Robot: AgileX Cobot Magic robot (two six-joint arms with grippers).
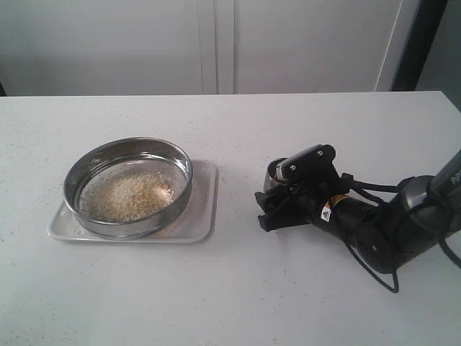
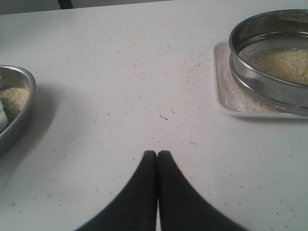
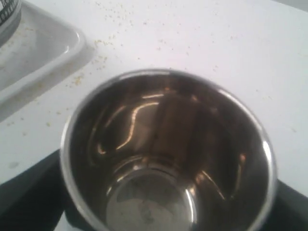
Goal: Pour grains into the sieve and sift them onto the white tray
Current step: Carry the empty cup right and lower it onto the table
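The sieve (image 1: 184,162) stands on the white tray (image 1: 203,210), left of the table's middle. Grains (image 1: 130,196) lie on its mesh. The left wrist view shows the sieve (image 2: 262,72), the grains (image 2: 286,65) and the tray (image 2: 226,94), with more grains on the tray beside the sieve. My left gripper (image 2: 157,154) is shut on nothing over bare table. My right gripper (image 1: 277,193) sits low by the table, its fingers on either side of an empty steel cup (image 1: 274,177). In the right wrist view the cup (image 3: 163,159) fills the gap. I cannot make out whether the fingers (image 3: 29,192) still press it.
A steel bowl (image 2: 17,110) holding more grains sits beside my left gripper. Loose grains are scattered over the white table (image 2: 144,82). A corner of the tray (image 3: 43,48) lies close to the cup. Behind the table is a pale wall (image 1: 216,43).
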